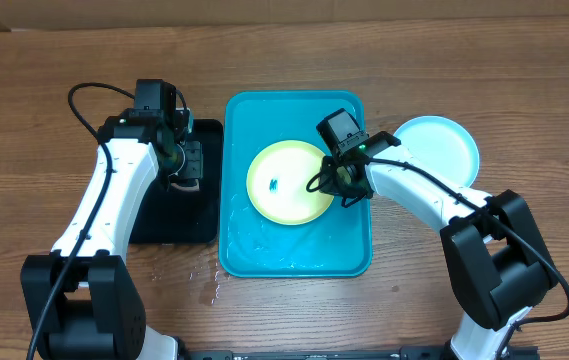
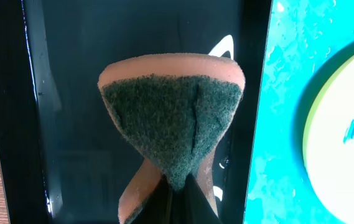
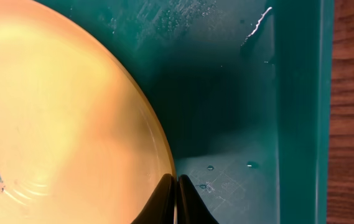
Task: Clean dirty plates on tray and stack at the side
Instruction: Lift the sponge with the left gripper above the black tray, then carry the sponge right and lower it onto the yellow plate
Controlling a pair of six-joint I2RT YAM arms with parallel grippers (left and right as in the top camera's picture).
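My right tool (image 3: 177,200) has its fingers drawn together at the edge of the yellow-green plate (image 1: 289,183). The rim seems nipped between the tips, though the close view doesn't show it for sure. That plate lies flat inside the cyan tray (image 1: 294,258), towards its far half, and has a small blue smudge (image 1: 273,185) near its centre. The tray floor around it is wet, with droplets (image 3: 209,167) beside my fingertips.

My left tool (image 2: 177,202) is clamped on an orange sponge (image 2: 170,124). The squeeze folds it so its green scouring face fans out above the fingers. It hangs over the black tray (image 1: 179,222), which sits just left of the cyan tray.

A little water (image 1: 209,285) lies on the wooden bench (image 1: 64,60) by the cyan tray's near left corner. Further out, right of the cyan tray and near its far corner, a light cyan plate (image 1: 439,150) rests on the bench.
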